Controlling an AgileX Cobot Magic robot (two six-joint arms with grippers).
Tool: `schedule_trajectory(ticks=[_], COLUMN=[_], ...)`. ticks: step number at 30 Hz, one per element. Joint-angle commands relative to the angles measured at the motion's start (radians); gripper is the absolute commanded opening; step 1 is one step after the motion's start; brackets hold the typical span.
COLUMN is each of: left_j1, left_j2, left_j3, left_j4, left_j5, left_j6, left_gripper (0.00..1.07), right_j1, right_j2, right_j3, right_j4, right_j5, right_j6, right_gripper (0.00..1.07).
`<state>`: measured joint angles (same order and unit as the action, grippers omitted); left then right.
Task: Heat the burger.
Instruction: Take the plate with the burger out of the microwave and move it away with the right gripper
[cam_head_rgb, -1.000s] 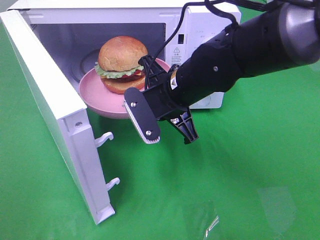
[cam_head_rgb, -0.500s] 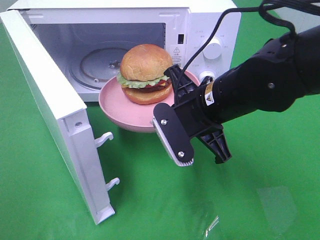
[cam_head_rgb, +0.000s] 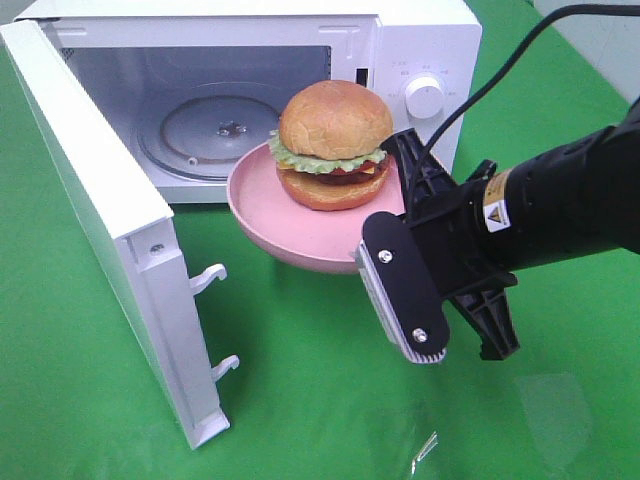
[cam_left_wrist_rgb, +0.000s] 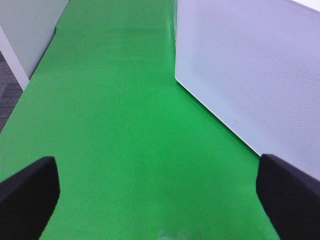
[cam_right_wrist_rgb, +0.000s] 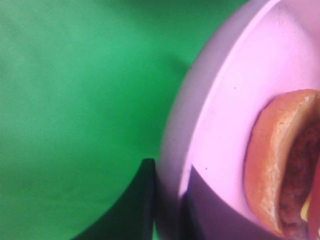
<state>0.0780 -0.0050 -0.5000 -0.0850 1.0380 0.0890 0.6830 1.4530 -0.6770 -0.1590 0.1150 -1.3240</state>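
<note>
burger (cam_head_rgb: 334, 142) on plate (cam_head_rgb: 262, 222) (before the open microwave (cam_head_rgb: 420, 40)), right tool (cam_head_rgb: 392, 224) at its rim

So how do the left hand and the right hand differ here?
The left hand is open, its fingers wide apart over the green cloth and holding nothing; the right hand is shut on the rim of the round pink plate carrying the golden-bun burger. The left hand sits beside the white microwave door, the right in front of the open cavity.

A bright green cloth (cam_head_rgb: 300, 400) covered the whole work surface under even light, a grey wall (cam_head_rgb: 600, 30) showed at the upper right of the high view, and grey carpet (cam_left_wrist_rgb: 6, 95) lay at the left edge of the left wrist view.
</note>
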Motion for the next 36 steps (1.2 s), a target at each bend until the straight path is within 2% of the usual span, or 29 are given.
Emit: schedule_trajectory(ticks=[1,14,15,21,25,27,30,31,36], left_j1=[0.003,0.003,0.003,0.003,0.003,0.003,0.003,0.003,0.003], left_j2=[0.005,0.005,0.005,0.005,0.005,0.005,0.005,0.005,0.005], left_j3=[0.003,0.003,0.003,0.003,0.003,0.003,0.003,0.003,0.003], left_j4=[-0.003,-0.003,-0.003,-0.003,-0.003,-0.003,-0.003,-0.003,-0.003], left_j5=[-0.004,-0.004,-0.004,-0.004,-0.004,-0.004,-0.004,-0.004,-0.004], left_j6=[-0.006,-0.006,-0.006,-0.006,-0.006,-0.006,-0.006,-0.006,-0.006], left_gripper=[1.00,1.00,1.00,1.00,1.00,1.00,1.00,1.00,1.00], right_j1=[-0.006,-0.006,-0.006,-0.006,-0.006,-0.006,-0.006,-0.006,-0.006], right_j2=[-0.065,-0.340,-0.398,-0.498,-0.577,-0.638,-0.651,-0.672,-0.682], right_j3=[0.021,0.172,0.191,0.207,0.217,0.217,0.217,0.217,0.217], right_j4=[-0.016,-0.015,-0.016,-0.018,-0.069,-0.167,-0.196,-0.245,-0.318], right_j5=[-0.039,0.126,0.169,0.280,0.359,0.428,0.441,0.470,0.533], right_j6=[0.014,0.026,0.046,0.087,0.159,0.301,0.334,0.414,0.545], right_gripper=[0.00,0.00,0.00,0.00,0.00,0.00,0.00,0.00,0.00])
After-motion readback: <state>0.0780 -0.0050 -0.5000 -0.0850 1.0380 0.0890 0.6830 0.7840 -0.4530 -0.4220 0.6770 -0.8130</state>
